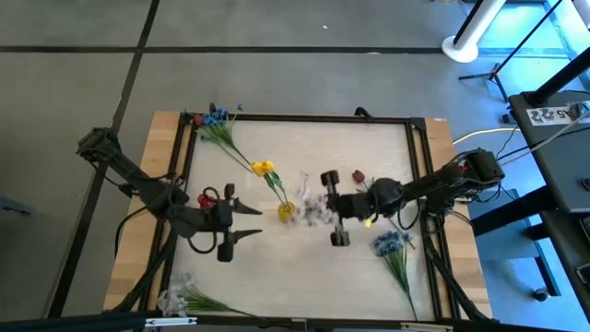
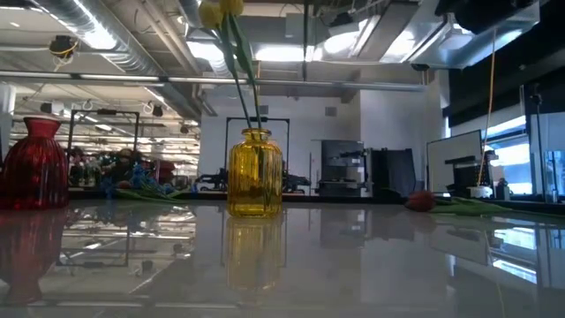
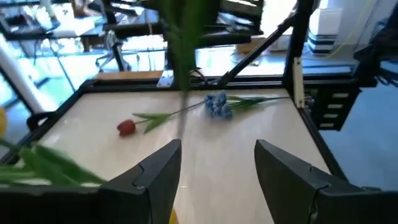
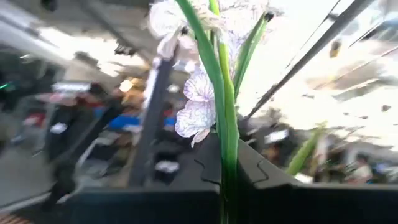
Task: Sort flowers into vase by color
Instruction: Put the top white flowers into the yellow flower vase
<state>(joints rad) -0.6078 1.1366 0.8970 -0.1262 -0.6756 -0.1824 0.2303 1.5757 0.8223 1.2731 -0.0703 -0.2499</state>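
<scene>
A yellow glass vase (image 1: 286, 211) (image 2: 254, 173) stands mid-table with yellow tulips (image 1: 264, 168) (image 2: 217, 12) in it, stems down in the vase. My right gripper (image 1: 324, 208) (image 4: 227, 171), just right of the vase, is shut on a white wispy sprig (image 1: 312, 211) (image 4: 198, 106). My left gripper (image 1: 247, 222) (image 3: 217, 171) hovers open left of the vase, with nothing between its fingers. A red vase (image 1: 208, 196) (image 2: 35, 164) stands by the left arm. A dark red bud (image 1: 358, 175) (image 3: 126, 127) and a blue bloom (image 1: 391, 243) (image 3: 216, 104) lie flat on the table. My right gripper pinches the white sprig's green stem (image 4: 227, 163) between its two fingers, below the blooms. The stem runs on out past the fingertips, with the white blooms (image 4: 194, 111) beyond them. The sprig is lifted clear of the table.
More blue flowers (image 1: 215, 119) lie at the far left corner, and another white sprig (image 1: 177, 297) lies at the near left. A black frame (image 1: 304, 117) edges the white tabletop. Bare tabletop lies near the front edge, between the arms.
</scene>
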